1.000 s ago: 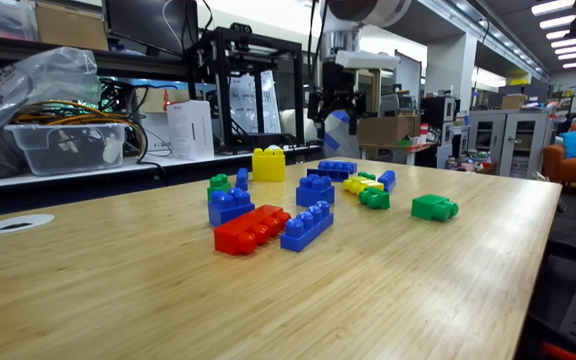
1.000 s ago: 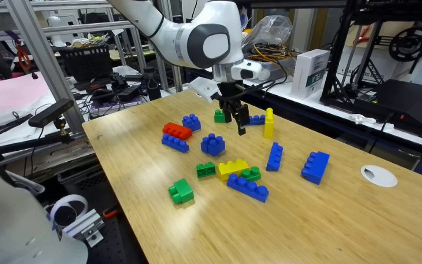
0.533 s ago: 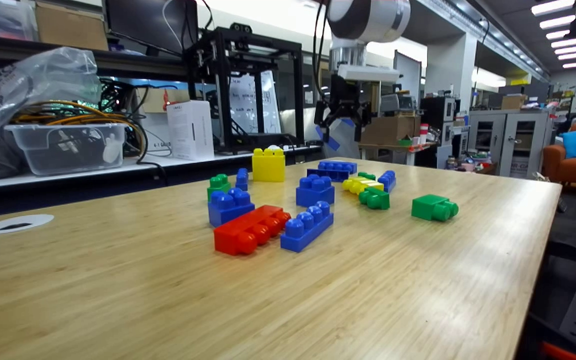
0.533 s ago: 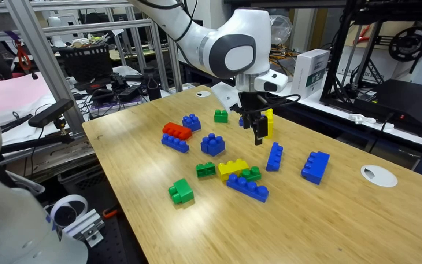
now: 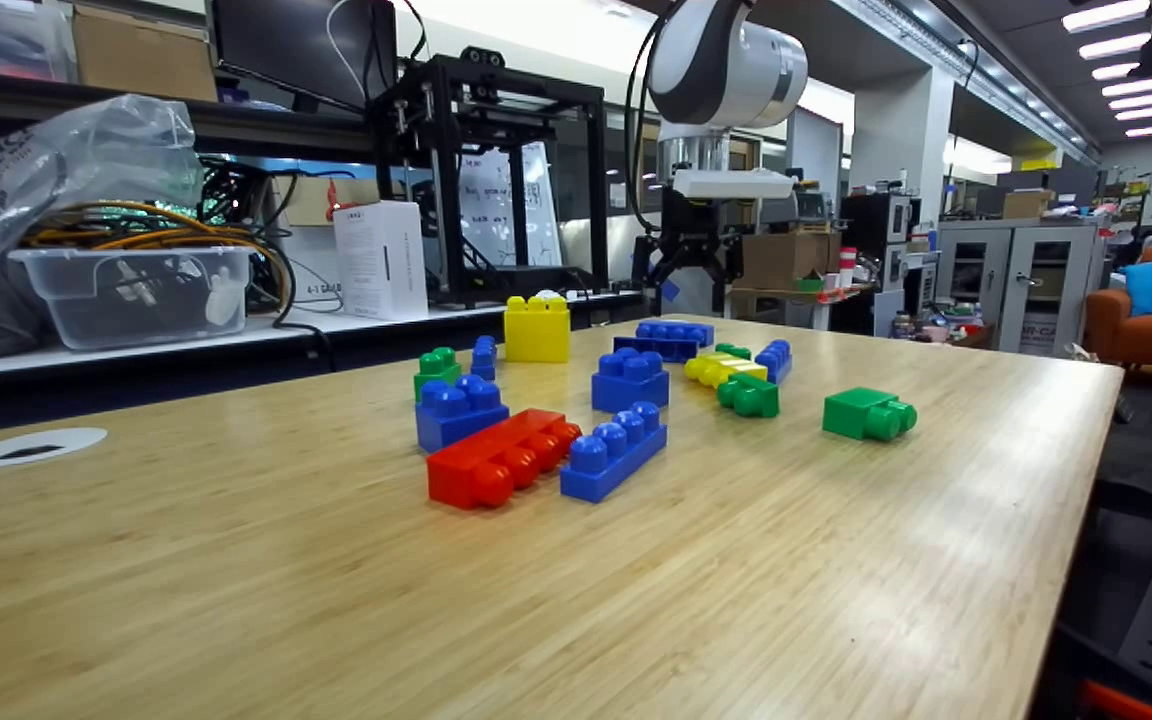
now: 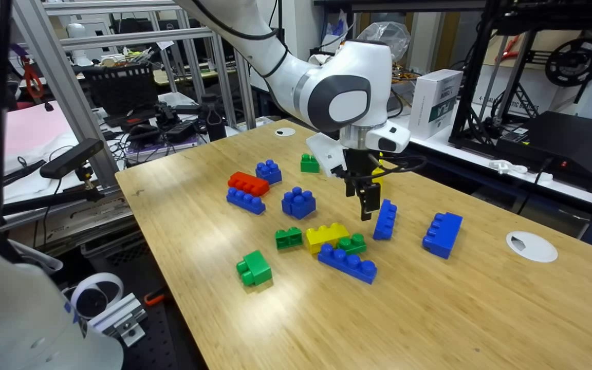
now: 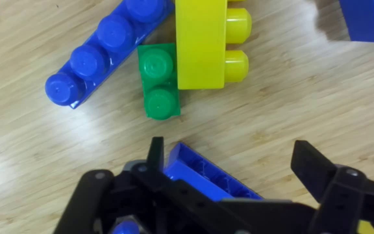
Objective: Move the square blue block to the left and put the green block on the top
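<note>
1. In an exterior view, the gripper (image 5: 688, 292) is lower than a second ago and hangs over the table (image 5: 536, 600). The square blue block (image 5: 630, 390) sits in the same spot with bare bumps, so its trip left likely waits.
2. In an exterior view, the gripper is farther from the square blue block now. The tipped green block (image 6: 289, 239) lies on its side near that block.
3. In the wrist view, the fingers (image 7: 310, 169) are spread wide, pinching nothing. The standing green block (image 7: 159, 82) sits beside the yellow block (image 7: 201, 45). Either green one may be meant for the top.
</note>
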Available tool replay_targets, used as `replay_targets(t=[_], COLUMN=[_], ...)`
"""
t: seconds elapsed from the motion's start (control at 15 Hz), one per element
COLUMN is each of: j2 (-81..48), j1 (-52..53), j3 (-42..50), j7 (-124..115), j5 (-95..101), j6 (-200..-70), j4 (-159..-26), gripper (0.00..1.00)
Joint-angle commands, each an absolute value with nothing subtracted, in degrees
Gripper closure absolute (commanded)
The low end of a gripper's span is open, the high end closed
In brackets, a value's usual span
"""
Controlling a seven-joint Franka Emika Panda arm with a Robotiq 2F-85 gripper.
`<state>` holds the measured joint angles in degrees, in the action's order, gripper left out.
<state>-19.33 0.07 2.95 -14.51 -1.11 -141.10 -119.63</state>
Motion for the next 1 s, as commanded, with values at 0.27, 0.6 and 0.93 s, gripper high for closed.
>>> replay_targets(t=[0.27,0.6,0.93], j2=[-20.4,-19.98,-20.12], j1=[-0.66,-1.42,-2.25], j3=[3.94,3.87,3.97], j7=[-12.09,-10.17,-8.97], j5=[-1.34,-1.77,-1.97], j6=[-140.4,-140.8,-141.02], j4=[-119.91,-121.32,-122.23], gripper=[0.0,0.0,0.0])
